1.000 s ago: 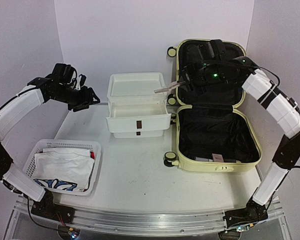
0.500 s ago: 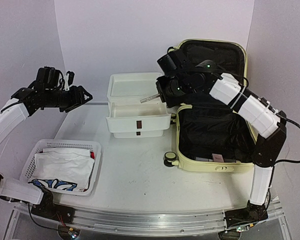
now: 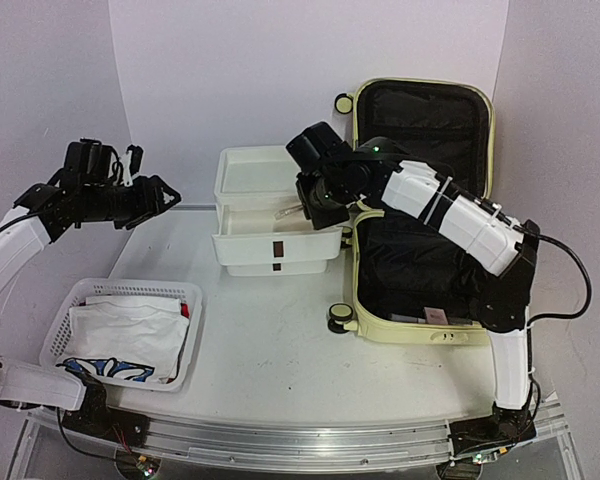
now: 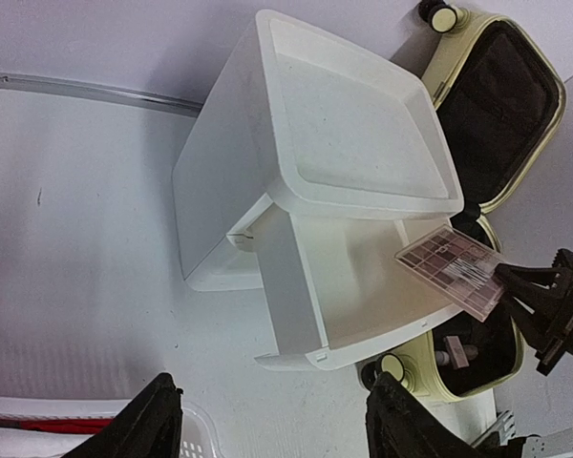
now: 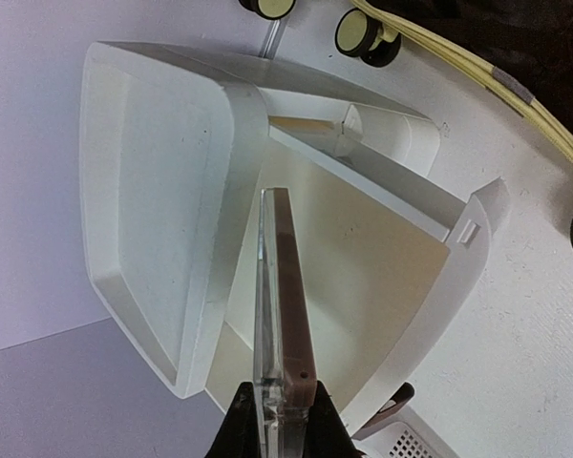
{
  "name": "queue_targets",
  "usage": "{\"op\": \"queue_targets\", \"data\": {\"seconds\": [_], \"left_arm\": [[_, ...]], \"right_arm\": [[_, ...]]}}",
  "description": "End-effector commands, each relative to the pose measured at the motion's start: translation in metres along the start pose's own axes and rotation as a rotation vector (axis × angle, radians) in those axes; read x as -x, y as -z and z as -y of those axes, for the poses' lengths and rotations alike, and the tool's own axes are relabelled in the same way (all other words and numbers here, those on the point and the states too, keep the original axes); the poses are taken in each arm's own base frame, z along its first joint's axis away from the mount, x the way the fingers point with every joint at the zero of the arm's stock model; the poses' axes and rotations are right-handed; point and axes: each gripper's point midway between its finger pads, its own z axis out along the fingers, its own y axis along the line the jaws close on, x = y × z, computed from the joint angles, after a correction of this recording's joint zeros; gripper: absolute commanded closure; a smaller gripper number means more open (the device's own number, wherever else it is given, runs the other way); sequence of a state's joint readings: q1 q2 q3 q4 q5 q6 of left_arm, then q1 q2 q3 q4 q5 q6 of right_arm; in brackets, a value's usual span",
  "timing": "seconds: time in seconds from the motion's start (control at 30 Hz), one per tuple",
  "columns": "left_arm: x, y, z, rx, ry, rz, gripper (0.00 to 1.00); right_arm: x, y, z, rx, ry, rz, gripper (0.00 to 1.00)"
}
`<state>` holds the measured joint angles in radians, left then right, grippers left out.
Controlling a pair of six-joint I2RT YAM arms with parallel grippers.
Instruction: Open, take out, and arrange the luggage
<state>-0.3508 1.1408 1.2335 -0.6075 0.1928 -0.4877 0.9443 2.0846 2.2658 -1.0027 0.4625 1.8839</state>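
Observation:
The luggage [image 3: 420,335], a pale yellow hard-shell suitcase, lies open at the right with its lid [image 3: 485,130] standing upright behind it and black lining showing. My right gripper [image 5: 285,405] is shut on the near end of a flat brown makeup palette [image 5: 286,286] with a clear lid. It holds the palette [image 3: 290,211] edge-up over the open upper drawer [image 3: 275,245] of the white drawer box [image 3: 270,175]. The left wrist view shows the palette [image 4: 452,270] above that drawer. My left gripper [image 4: 282,420] hangs open and empty above the table's left side [image 3: 155,195].
A white perforated basket [image 3: 130,290] with a white printed cloth sits at the front left. A small brownish item [image 4: 456,355] lies inside the luggage near its front wall. The luggage's black-and-yellow wheels [image 3: 340,318] face the drawer box.
My right arm has swung left from over the luggage, carrying the palette to above the open drawer. My left arm has drawn back to the left and stayed open.

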Motion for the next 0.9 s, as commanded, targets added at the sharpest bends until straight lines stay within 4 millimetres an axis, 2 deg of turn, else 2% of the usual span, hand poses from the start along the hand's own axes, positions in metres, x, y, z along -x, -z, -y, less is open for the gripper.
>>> {"op": "queue_targets", "data": {"seconds": [0.0,0.5,0.87], "left_arm": [[0.013,0.014,0.013,-0.052,-0.035,0.068,0.33],[0.011,0.03,0.012,-0.049,-0.04,0.104,0.33],[0.016,0.039,0.013,-0.043,-0.043,0.136,0.33]], "right_arm": [[-0.002,0.004,-0.029,0.097,-0.104,0.017,1.0],[0.001,-0.034,-0.033,0.12,-0.123,0.112,1.0],[0.012,-0.061,-0.033,0.112,-0.135,0.134,0.89]]}}
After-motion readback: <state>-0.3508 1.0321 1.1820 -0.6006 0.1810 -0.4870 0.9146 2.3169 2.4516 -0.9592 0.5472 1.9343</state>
